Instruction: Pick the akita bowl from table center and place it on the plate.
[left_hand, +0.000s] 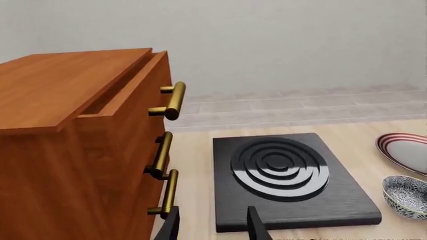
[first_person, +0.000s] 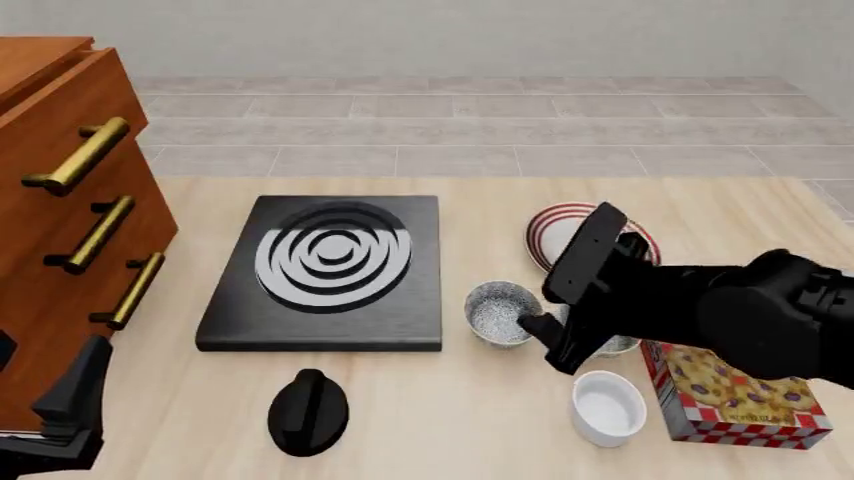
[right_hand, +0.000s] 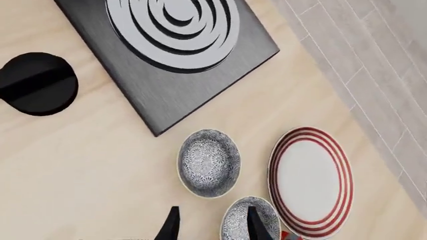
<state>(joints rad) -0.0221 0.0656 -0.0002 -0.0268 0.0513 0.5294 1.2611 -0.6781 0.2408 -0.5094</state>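
The akita bowl (first_person: 501, 312) (right_hand: 209, 162) (left_hand: 407, 196), speckled grey and white, stands upright on the table just right of the stove slab. A near-identical speckled bowl (right_hand: 248, 220) (first_person: 621, 346) sits beside it, partly behind my right arm. The red-striped plate (first_person: 567, 232) (right_hand: 310, 180) (left_hand: 405, 150) lies just beyond both, half covered by the arm in the front view. My right gripper (first_person: 550, 340) (right_hand: 212, 227) hovers open above the table close to the akita bowl, holding nothing. My left gripper (left_hand: 213, 227) (first_person: 74, 405) is open and empty at the near left, by the cabinet.
A black stove slab (first_person: 327, 265) with a ringed burner lies centre-left, with a black knob (first_person: 307, 410) in front of it. A wooden drawer cabinet (first_person: 60, 200) with brass handles stands at the left. A plain white bowl (first_person: 607, 405) and a red-checked box (first_person: 727, 390) sit at the near right.
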